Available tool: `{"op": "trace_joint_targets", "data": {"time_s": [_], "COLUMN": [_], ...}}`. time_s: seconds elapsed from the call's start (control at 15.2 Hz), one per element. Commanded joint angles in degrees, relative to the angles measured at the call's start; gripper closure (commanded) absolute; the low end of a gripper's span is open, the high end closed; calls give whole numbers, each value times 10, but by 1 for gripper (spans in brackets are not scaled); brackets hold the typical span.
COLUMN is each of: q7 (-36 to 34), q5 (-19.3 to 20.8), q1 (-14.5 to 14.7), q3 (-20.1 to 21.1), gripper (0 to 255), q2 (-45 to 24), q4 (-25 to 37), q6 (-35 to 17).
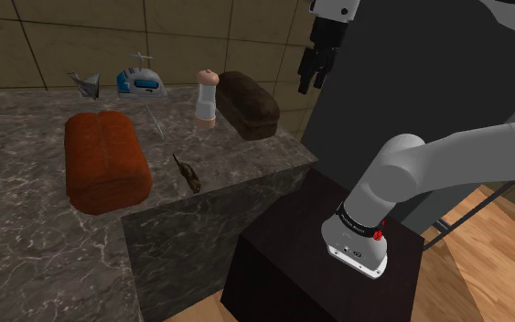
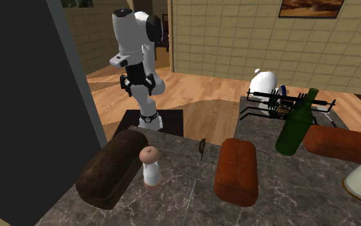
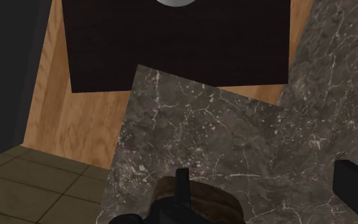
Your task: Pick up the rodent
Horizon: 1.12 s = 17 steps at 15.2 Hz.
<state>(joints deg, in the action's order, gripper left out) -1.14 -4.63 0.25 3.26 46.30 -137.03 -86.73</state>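
The rodent [image 1: 187, 171] is a small brown animal lying on the dark marble counter [image 1: 26, 229], close to its edge, between the reddish loaf [image 1: 106, 160] and the dark loaf [image 1: 249, 103]. In the second exterior view the rodent [image 2: 202, 146] lies just left of the reddish loaf [image 2: 236, 170]. My black gripper [image 1: 316, 75] hangs high above the counter's corner, over the dark loaf's end and well away from the rodent. Its fingers stand apart with nothing between them. In the wrist view the gripper [image 3: 269, 184] looks down on marble, with a brown rounded thing [image 3: 199, 194] beside one finger.
A pale shaker [image 1: 207, 97] stands beside the dark loaf [image 2: 111, 168]. A blue-and-white object [image 1: 141, 84] sits at the back. A green bottle [image 2: 295, 125], a second reddish loaf [image 2: 342, 142] and a rack [image 2: 288, 103] stand further along. The dark stand [image 1: 319, 265] adjoins the counter.
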Motion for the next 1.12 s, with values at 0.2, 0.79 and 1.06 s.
{"op": "trace_joint_targets", "data": {"time_s": [0.2, 0.79, 1.06], "q7": [-41, -158, -212], "q5": [-28, -95, -108], "q1": [9, 31, 33], "q3": [35, 146, 198], "gripper": [0, 0, 0], "q2": [-11, -96, -157], "q4": [-24, -50, -40], "q6": [-44, -191, -259]}}
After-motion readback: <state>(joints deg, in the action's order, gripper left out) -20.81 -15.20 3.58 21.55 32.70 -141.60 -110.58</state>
